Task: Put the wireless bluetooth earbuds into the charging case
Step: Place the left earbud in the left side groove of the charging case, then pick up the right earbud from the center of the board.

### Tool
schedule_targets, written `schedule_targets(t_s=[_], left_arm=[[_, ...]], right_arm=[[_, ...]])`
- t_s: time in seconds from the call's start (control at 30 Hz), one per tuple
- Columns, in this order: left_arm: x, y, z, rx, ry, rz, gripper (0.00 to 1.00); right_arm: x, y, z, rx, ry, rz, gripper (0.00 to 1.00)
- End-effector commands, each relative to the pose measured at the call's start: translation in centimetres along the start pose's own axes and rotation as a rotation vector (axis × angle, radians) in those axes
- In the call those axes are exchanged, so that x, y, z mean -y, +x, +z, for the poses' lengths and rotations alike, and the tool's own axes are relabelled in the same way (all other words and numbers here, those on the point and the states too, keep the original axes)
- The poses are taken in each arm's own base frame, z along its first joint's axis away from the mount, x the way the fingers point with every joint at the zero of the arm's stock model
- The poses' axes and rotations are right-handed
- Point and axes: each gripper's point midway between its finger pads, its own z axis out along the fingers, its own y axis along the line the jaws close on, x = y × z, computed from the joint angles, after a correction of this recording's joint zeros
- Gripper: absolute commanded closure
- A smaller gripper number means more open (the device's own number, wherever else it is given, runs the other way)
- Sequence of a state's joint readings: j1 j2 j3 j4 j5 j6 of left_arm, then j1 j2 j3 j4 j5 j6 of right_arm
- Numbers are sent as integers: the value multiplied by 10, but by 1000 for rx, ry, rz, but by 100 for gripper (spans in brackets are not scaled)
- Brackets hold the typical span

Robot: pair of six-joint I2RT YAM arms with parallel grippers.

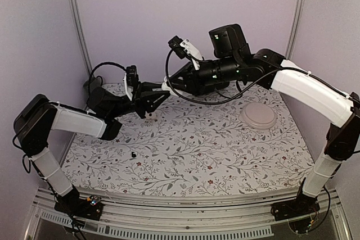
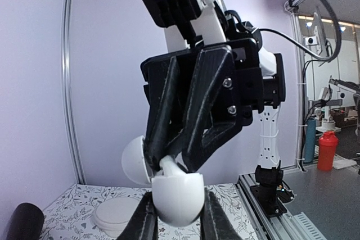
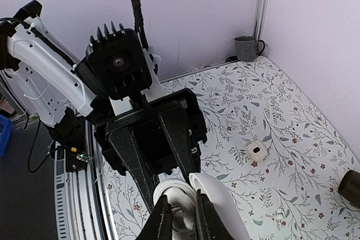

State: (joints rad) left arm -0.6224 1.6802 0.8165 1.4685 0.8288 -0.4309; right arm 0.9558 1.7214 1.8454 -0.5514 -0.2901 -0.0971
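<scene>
My left gripper [image 2: 179, 224] is shut on the white charging case [image 2: 177, 195] and holds it up in the air, its lid [image 2: 135, 161] hinged open to the left. My right gripper [image 3: 184, 220] is shut on a white earbud [image 3: 183, 203], whose tip sits in the case's open top [image 3: 169, 185], next to the lid [image 3: 222, 200]. In the top view the two grippers meet tip to tip [image 1: 165, 90] above the back of the table. A tiny white piece [image 3: 279, 213], perhaps the other earbud, lies on the cloth.
A pale round dish [image 1: 257, 116] sits at the back right. A tiny black bit [image 1: 134, 154] lies at front left. A white round lump with a dark spot [image 3: 256, 150] lies on the flowered cloth. A grey mug [image 3: 246, 48] stands in a corner.
</scene>
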Motion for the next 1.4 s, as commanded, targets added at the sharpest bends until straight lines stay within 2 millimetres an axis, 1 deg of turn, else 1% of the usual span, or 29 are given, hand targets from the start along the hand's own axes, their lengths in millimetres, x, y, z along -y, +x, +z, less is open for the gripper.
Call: schedule_targets(t_s=[0.0,0.03,0.1,0.17,0.27,0.33,0.43,0.57,0.73,0.77,0.8,0.9,0.97,1.07,1.1,1.13,1.2,1.3,1.37], left_arm=[[10,-44,-3,140,0,120,100],[10,-41,-4,137,-3,115,100],[9,-39,-5,135,-10,108,100],[7,-35,-7,129,-17,100,100],[5,-31,-9,123,-26,94,100],[3,-29,-11,120,-30,88,100],[3,-29,-12,123,-29,85,100],[5,-30,-14,128,-20,85,100],[3,-32,-19,134,-40,90,100],[1,-34,-21,137,-57,93,100],[-2,-35,-25,141,-81,96,100],[-8,-42,-39,146,-141,114,100],[-10,-45,-50,150,-188,126,100],[-15,-48,-67,147,-252,127,100],[-15,-49,-71,146,-264,130,100],[-15,-51,-74,142,-272,131,100],[-14,-53,-80,137,-283,133,100],[-12,-56,-86,130,-291,136,100],[-10,-58,-88,130,-289,138,100]], right_arm=[[-5,27,-1,-97,-58,96,82],[-2,23,-4,-81,-53,99,82],[0,14,-10,-53,-51,107,76],[1,6,-16,-27,-46,109,73],[-1,-6,-27,15,-59,106,69],[-1,-15,-36,44,-61,98,68],[6,-23,-48,79,-41,141,66],[23,-21,-59,98,0,178,65],[36,-1,-49,71,23,217,64],[42,5,-46,68,42,230,64],[56,11,-44,68,81,261,63],[102,46,-34,28,177,383,64],[123,71,-20,-3,222,443,64],[145,108,12,-66,272,486,65],[153,126,28,-103,283,504,65],[161,137,39,-124,293,514,65],[179,164,61,-172,329,540,68],[208,203,89,-232,365,594,70],[223,225,103,-262,384,631,70]])
